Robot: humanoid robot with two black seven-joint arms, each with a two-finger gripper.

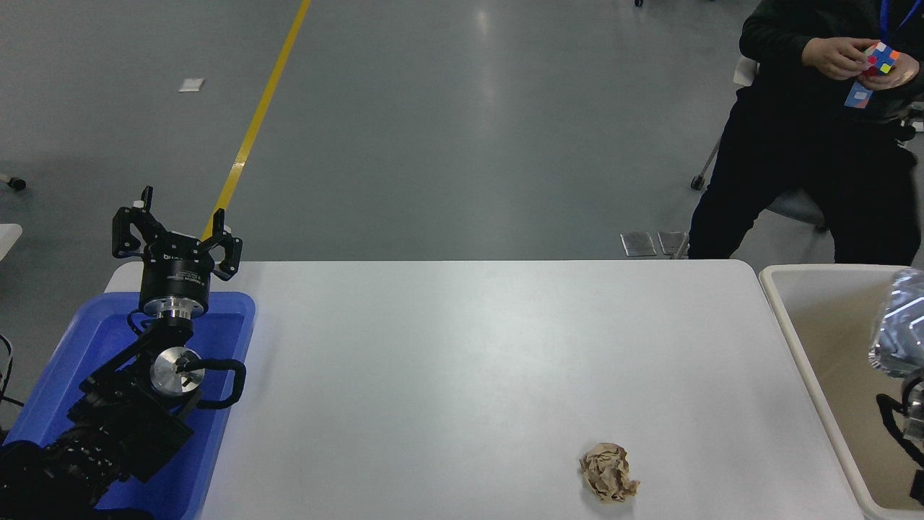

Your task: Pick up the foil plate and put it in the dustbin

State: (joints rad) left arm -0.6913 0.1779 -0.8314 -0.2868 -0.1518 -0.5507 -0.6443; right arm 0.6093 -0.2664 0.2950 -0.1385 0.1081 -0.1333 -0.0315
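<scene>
Foil plate (899,325) above the dustbin (794,339), right gripper's (911,393) finger state hidden at frame edge

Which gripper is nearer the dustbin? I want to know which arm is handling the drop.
Right. The right gripper enters at the right edge over the dustbin, under the foil plate. The left gripper is parked across the table, above the blue tray.

No legible text anywhere in view. The left gripper (175,232) carries a pale marking on its black cylindrical body, too small and blurred to read. The person's (816,137) blue tag hangs at the chest; print not resolvable. The cube (881,58) in their hands shows coloured squares only, no characters. The yellow floor line (253,126) bears no lettering.
</scene>
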